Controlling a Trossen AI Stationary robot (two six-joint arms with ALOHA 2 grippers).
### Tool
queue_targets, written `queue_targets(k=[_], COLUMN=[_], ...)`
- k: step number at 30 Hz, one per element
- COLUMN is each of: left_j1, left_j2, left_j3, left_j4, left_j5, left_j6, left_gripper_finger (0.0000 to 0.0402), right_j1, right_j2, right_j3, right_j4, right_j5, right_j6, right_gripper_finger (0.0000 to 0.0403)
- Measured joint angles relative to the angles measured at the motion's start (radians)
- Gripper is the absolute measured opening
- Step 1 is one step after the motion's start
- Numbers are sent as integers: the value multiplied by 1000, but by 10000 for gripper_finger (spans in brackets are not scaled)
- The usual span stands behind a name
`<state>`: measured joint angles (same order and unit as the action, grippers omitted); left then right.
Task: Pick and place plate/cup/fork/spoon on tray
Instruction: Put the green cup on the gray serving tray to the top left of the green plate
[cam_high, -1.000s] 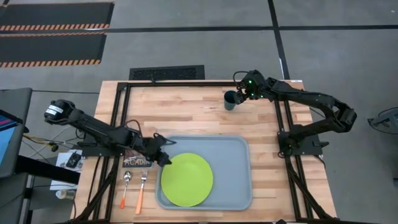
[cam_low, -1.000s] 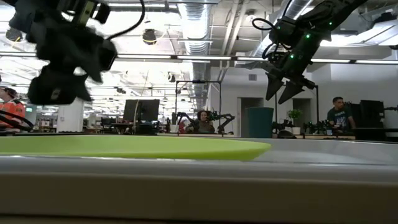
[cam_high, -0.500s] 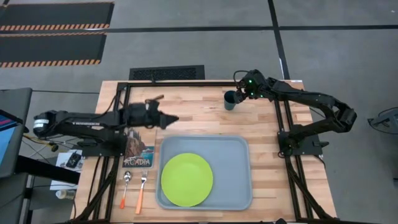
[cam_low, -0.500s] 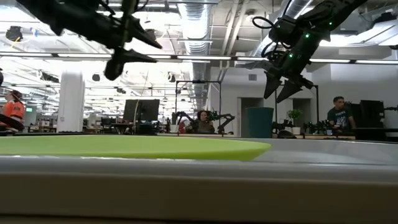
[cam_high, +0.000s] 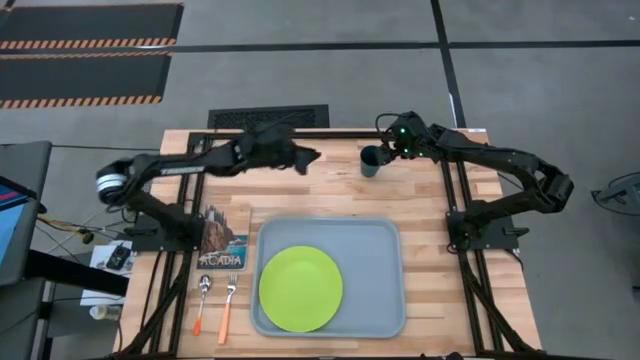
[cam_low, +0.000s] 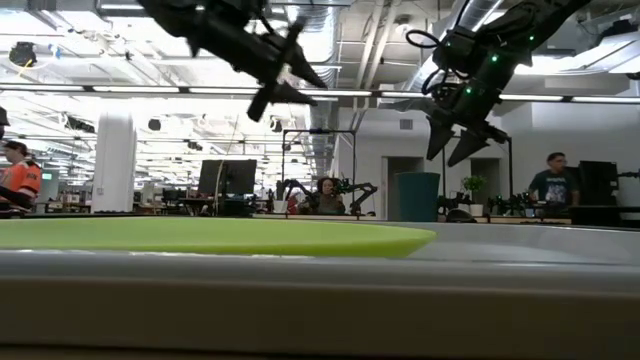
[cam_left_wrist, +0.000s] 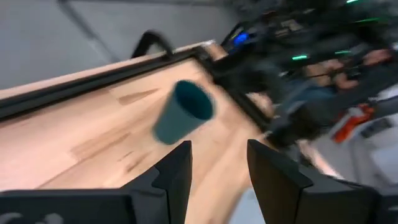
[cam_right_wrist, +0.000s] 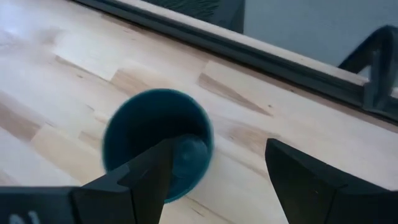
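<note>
Cup: cup (cam_high: 370, 161) upright on the far bench (cam_high: 330, 195), well apart from the tray (cam_high: 385, 290).
Right end effector: right end effector (cam_right_wrist: 211, 165) above the cup, fingers spread, one over the rim.
Left end effector: left end effector (cam_high: 305, 157) just left of the cup, fingers spread, empty.
Plate: plate (cam_high: 300, 288) on the tray.
Fork, spoon: fork (cam_high: 228, 305), spoon (cam_high: 202, 300) on the bench left of the tray.
Risk: both arms crowd one cup; a clash could tip it.
Risk: an off-centre finger could push the rim and topple it.

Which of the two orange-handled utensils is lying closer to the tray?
The fork. It lies just off the tray, nearest its left rim, showing tines at its top end. The spoon, with a round bowl, lies beyond it, farther from the tray.
</note>
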<state>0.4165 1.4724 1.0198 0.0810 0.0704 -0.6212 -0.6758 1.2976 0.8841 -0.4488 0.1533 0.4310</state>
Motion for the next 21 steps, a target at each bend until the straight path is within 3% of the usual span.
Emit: queue_targets(k=[10,21], left_j1=[50,13], left_j2=[352,613], left_j3=[289,571], left_j4=[5,-38], left_j5=[128,85], left_j6=[-3,-46], left_gripper_finger=[140,140], right_j1=[5,14], right_j2=[0,0], right_j3=[-3,-3], right_j4=[-5,-26], right_j5=[24,34], right_j6=[14,14], right_gripper_finger=[281,281])
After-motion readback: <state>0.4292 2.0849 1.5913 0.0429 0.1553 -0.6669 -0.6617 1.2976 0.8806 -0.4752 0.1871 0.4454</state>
